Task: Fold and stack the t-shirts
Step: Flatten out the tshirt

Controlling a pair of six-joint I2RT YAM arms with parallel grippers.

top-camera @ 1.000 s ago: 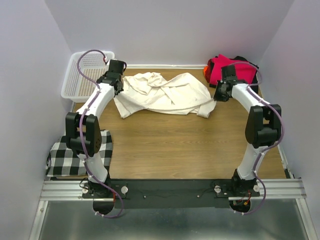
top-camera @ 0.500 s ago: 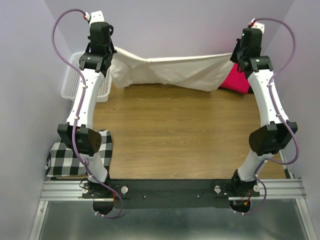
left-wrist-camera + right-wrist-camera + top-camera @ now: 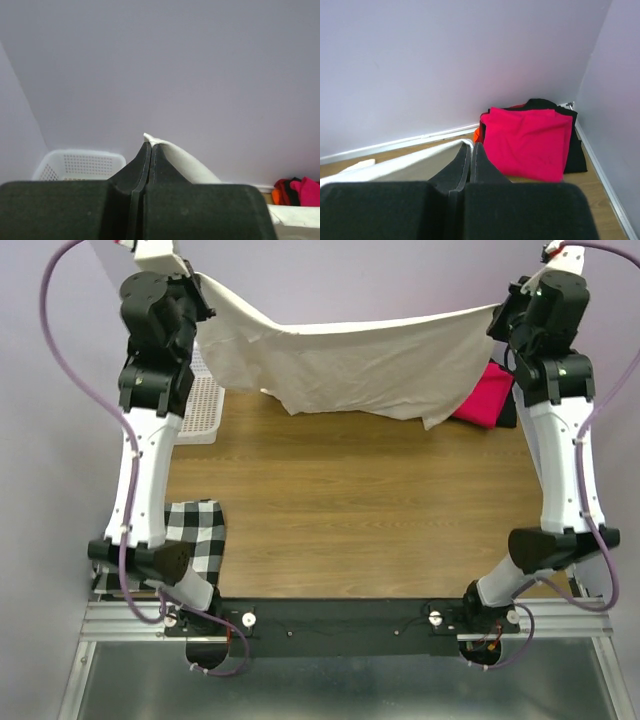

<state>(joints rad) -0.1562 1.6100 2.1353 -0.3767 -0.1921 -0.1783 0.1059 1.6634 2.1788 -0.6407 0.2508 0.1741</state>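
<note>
The cream t-shirt [image 3: 350, 365] hangs stretched in the air between both grippers, high over the far part of the table. My left gripper [image 3: 196, 282] is shut on its left corner; the cream cloth [image 3: 182, 162] pokes out of the closed tips [image 3: 150, 145]. My right gripper [image 3: 500, 312] is shut on the right corner, a cream edge [image 3: 400, 167] running left from the tips [image 3: 471, 146]. The folded magenta-red shirt [image 3: 527, 142] lies on black [image 3: 575, 150] and orange [image 3: 478, 134] ones at the far right corner, partly hidden by the hanging shirt in the top view [image 3: 485, 395].
A white mesh basket [image 3: 205, 405] stands at the far left by the wall, also in the left wrist view [image 3: 75, 165]. A black-and-white checked cloth [image 3: 195, 535] lies at the near left beside the left arm's base. Walls close in on three sides.
Both arms have risen and spread apart, lifting the cream shirt off the table and pulling it higher and tauter than half a second ago.
</note>
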